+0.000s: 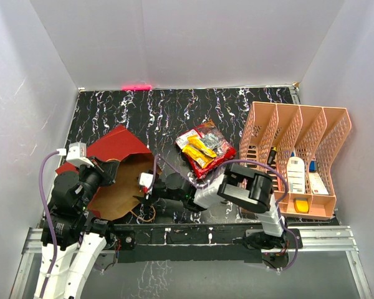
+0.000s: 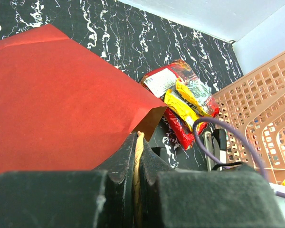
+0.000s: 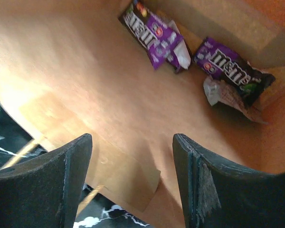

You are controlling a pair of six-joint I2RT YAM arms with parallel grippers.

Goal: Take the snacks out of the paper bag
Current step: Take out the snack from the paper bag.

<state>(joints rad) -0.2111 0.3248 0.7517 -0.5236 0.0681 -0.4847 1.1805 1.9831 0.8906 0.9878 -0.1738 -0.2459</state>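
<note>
The paper bag (image 1: 115, 148) lies on its side at the left, red outside, with its brown mouth (image 1: 121, 192) facing right. My left gripper (image 1: 107, 169) is shut on the bag's tan cord handle (image 2: 138, 142) at the upper rim, beside the red wall (image 2: 57, 99). My right gripper (image 1: 140, 190) is open and empty at the mouth, its fingers (image 3: 206, 166) over the brown inner floor (image 3: 85, 80). Two purple snacks (image 3: 154, 31) (image 3: 232, 66) lie deep inside the bag. A pile of red, yellow and silver snacks (image 1: 204, 148) lies on the table right of the bag, and shows in the left wrist view (image 2: 183, 102).
A salmon-orange lattice file rack (image 1: 296, 159) stands at the right and holds a white bottle (image 1: 295, 174) and small items. It shows in the left wrist view (image 2: 263, 118). A purple cable (image 2: 213, 142) loops over the right arm. White walls surround the black marbled table (image 1: 174, 109).
</note>
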